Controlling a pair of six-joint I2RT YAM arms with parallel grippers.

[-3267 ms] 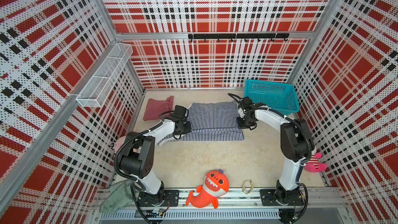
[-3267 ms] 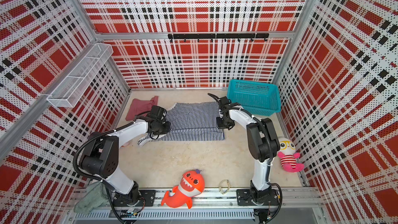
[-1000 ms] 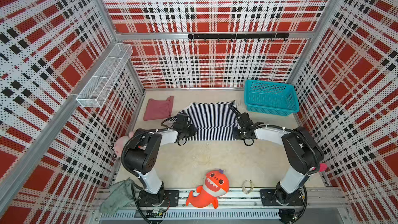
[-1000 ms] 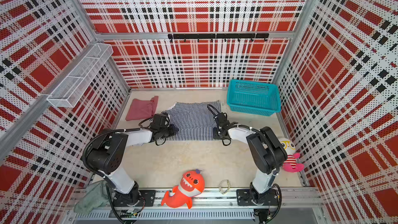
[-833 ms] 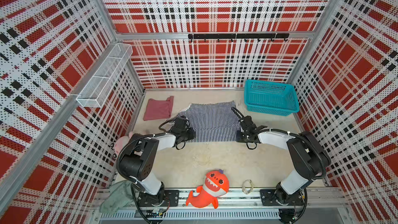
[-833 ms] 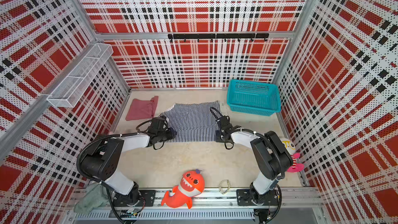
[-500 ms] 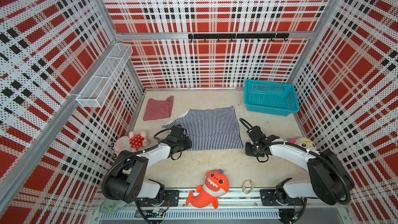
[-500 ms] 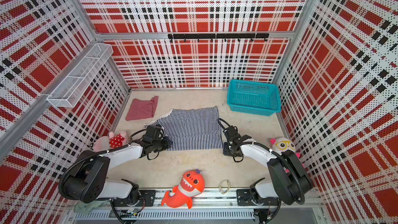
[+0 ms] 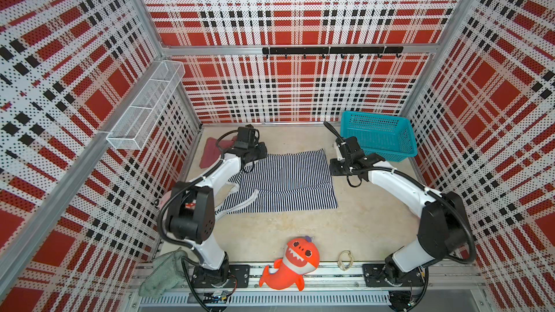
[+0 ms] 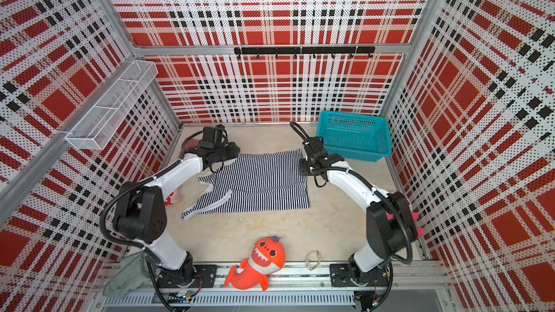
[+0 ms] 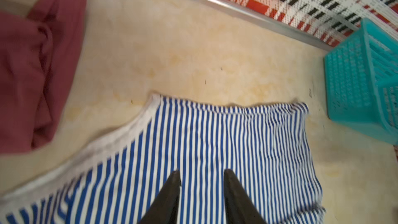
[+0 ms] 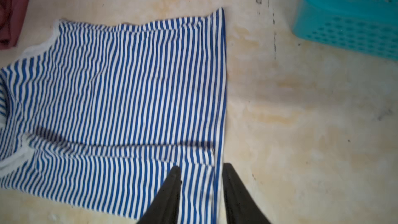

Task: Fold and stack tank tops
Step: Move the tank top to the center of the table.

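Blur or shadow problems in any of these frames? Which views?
Left wrist view: motion blur, with the maroon tank top and teal basket smeared. Right wrist view: milder blur, and a dark shadow band across the striped tank top. Both top views: sharp and evenly lit; wide-angle, so the plaid walls splay outward.

A lab cell, walled by plaid pegboard [image 9: 300, 91]

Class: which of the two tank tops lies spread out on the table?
The striped tank top, laid out mid-table; the maroon tank top sits folded by the side wall.
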